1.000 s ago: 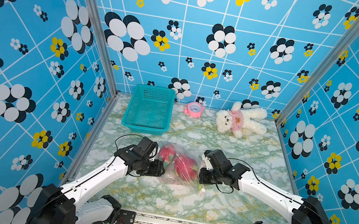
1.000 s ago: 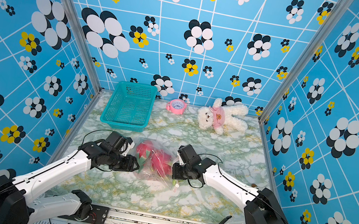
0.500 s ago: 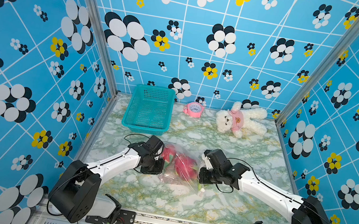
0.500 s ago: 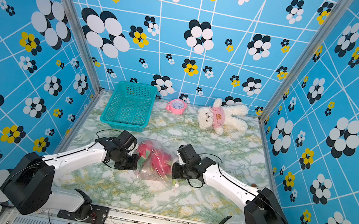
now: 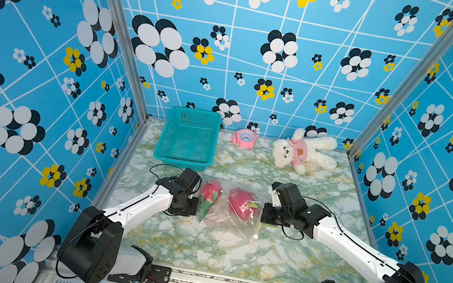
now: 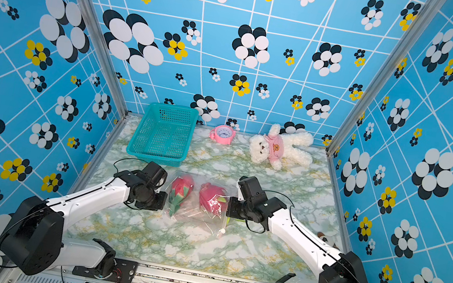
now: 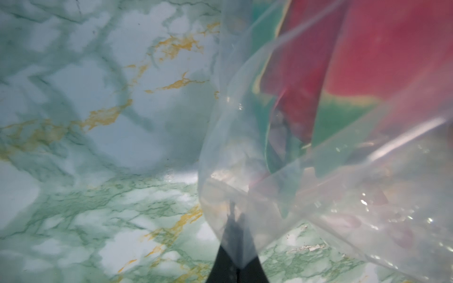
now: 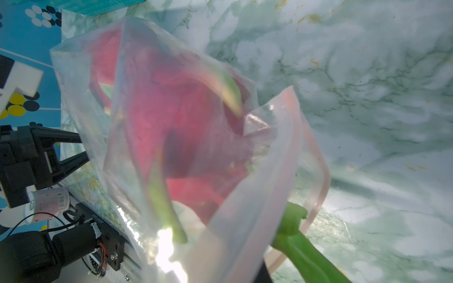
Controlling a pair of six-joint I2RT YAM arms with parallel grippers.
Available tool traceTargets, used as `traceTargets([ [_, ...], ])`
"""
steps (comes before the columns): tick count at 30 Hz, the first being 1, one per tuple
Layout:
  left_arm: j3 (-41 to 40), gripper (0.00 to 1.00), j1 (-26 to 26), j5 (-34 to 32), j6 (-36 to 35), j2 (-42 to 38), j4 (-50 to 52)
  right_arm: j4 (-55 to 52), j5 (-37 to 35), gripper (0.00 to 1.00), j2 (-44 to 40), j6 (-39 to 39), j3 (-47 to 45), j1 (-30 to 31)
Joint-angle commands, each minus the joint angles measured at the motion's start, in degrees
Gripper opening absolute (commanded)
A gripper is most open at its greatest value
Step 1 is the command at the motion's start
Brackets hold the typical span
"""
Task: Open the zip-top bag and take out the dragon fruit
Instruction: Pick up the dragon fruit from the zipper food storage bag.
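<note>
Left gripper [image 7: 235, 267] first: the jaws are seen pressed together, a corner of the zip-top bag [image 5: 220, 220] pinched between them. On the right gripper [image 5: 263, 221], the jaws are closed too, clamped on the bag's opposite edge by the pale pink zip strip [image 8: 323, 176]. The bag is held between the two, low at the marbled surface [image 5: 215, 253], clear and crinkled, two pink dragon fruit [image 5: 241, 206] visible inside. Farther back, a teal basket [image 5: 188, 138], a pink clock [image 5: 244, 137] and a teddy bear [image 5: 302, 152] are ranged.
</note>
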State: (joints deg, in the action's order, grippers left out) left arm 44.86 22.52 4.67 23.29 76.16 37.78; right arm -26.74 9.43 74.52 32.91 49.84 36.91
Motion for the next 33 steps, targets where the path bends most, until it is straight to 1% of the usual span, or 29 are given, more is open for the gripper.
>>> traceTargets([
  [1, 1.1, 0.0, -1.4, -2.6, -1.1, -1.0, 1.1, -7.3, -2.3, 0.0, -2.0, -3.9, 1.9, -0.4],
  [5, 1.9, 0.0, -2.0, -2.0, -0.8, -0.2, 0.6, -17.1, -5.3, 0.0, -2.4, -9.1, 5.7, -0.4],
  [9, 2.3, 0.0, -2.9, -2.4, -0.2, -0.5, 0.1, -26.4, -9.3, 0.0, -3.3, -12.4, 10.2, -0.4],
  [13, 2.5, 0.0, -3.9, -2.3, 0.3, -0.6, -0.3, -35.5, -15.0, 0.0, -4.5, -15.3, 15.9, -0.4],
  [19, 3.3, 0.0, -4.2, -2.3, 0.8, 0.5, -0.8, -43.4, -21.2, 0.0, -4.8, -19.5, 21.2, -0.4],
  [24, 3.8, 0.0, -4.3, -2.6, 0.6, 1.0, -0.9, -49.7, -29.3, 0.0, -3.6, -20.8, 28.9, 0.1],
  [27, 3.8, 0.0, -4.1, -1.4, 0.7, 1.3, -1.6, -51.0, -32.2, 0.0, -2.7, -22.2, 33.3, 0.4],
  [28, 3.7, 0.02, -3.9, -0.7, 0.8, 1.4, -2.0, -50.7, -32.7, 0.0, -2.2, -22.9, 34.3, 0.5],
  [30, 3.9, 0.19, -3.2, 0.2, 1.3, 1.1, -2.6, -50.2, -33.7, 0.0, -0.8, -24.2, 36.4, 0.8],
  [33, 4.4, 0.4, -1.8, -0.8, 2.5, -1.4, -2.9, -49.6, -35.8, 0.0, 2.1, -27.1, 39.1, 1.5],
])
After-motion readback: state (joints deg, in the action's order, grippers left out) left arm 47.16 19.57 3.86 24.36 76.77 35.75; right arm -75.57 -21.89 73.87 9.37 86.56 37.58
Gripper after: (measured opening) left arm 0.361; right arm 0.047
